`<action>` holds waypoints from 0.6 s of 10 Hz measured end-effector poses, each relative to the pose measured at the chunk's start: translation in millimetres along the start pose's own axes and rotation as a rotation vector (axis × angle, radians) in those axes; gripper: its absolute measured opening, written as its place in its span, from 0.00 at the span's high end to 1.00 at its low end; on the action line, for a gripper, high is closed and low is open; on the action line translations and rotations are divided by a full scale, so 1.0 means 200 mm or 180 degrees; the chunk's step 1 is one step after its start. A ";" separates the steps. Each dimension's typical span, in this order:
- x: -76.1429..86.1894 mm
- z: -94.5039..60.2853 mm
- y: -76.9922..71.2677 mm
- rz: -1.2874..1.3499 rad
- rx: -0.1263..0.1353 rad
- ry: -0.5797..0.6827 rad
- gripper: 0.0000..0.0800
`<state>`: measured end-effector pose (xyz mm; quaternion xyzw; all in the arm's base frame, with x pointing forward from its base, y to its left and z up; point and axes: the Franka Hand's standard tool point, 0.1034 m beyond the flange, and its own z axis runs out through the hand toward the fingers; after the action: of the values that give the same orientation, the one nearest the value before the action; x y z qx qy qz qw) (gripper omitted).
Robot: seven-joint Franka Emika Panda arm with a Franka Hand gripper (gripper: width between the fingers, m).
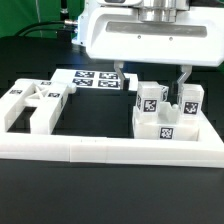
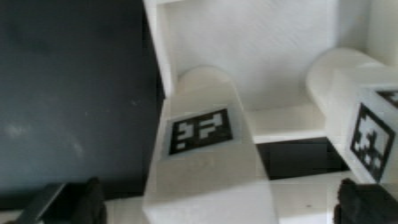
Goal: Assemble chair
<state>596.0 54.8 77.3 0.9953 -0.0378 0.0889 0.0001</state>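
White posts (image 1: 152, 102) stand upright on their slab (image 1: 168, 130), set against the rail (image 1: 110, 150), I judge for bracing; my pincer (image 1: 153, 74) hangs wide open over them, holding nothing.

white tagged chair parts (image 1: 160, 128), some upright

Your widest free lane is the bare black table (image 1: 100, 125) in the middle, between the loose chair parts (image 1: 30, 105) at the exterior view's left and the base slab (image 1: 165, 128) at its right. The border rail (image 1: 110, 152) walls off the front. On the slab two upright posts crowd together. The tagged post (image 2: 205, 130) sits between the spread fingers (image 2: 68, 205) of the gripper (image 1: 152, 78). The second post (image 2: 365, 120) stands just beside it, leaving only a narrow dark slot between them. The marker board (image 1: 95, 78) lies flat behind.
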 end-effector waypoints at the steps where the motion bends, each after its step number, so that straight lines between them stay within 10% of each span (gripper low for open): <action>1: 0.00 0.00 0.00 -0.0190 -0.0002 0.0000 0.19; 6: 0.00 0.00 0.02 -0.0486 -0.0009 -0.0001 0.64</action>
<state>596.3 51.3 77.3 0.9953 0.0381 0.0884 0.0083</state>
